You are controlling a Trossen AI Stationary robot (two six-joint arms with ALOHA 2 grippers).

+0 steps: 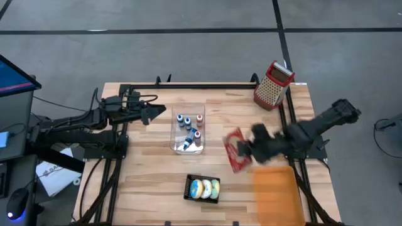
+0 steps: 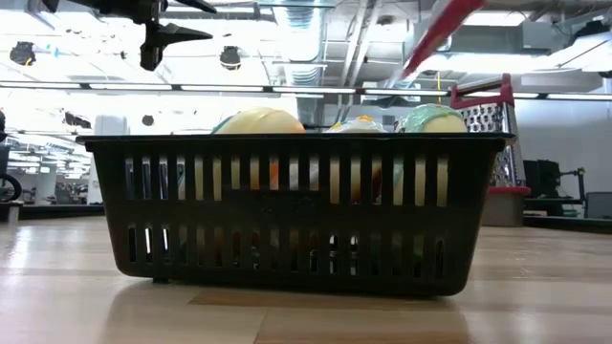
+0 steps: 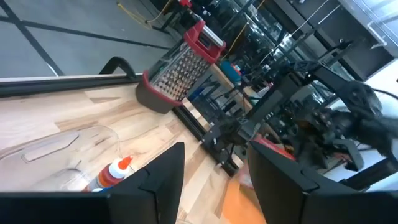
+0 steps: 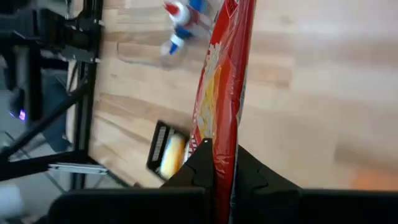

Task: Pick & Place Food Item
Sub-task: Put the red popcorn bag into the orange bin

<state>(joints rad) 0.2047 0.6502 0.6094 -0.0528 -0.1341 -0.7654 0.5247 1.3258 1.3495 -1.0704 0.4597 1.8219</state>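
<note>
My right gripper (image 1: 249, 149) is shut on a flat red food packet with yellow print (image 1: 235, 150), right of the table's middle. In the right wrist view the packet (image 4: 227, 74) shows edge-on. In the low view it (image 2: 438, 31) is a red strip high above the table. A black slotted basket (image 1: 202, 188) with round foods stands near the front edge. My left gripper (image 1: 152, 113) hangs open at the far left, holding nothing, left of a clear box of small bottles (image 1: 188, 130). My right gripper pinches the red packet's near end (image 4: 222, 146) between its two fingers (image 4: 199, 165), one on each flat face. The fingers slant down from the table's right side. The packet is lifted clear of the table and reaches away from the fingers, standing on edge.
A red-handled metal grater (image 1: 273, 83) stands at the far right corner. An orange board (image 1: 277, 193) lies at the near right, below the right arm. Bare wood shows at the near left.
</note>
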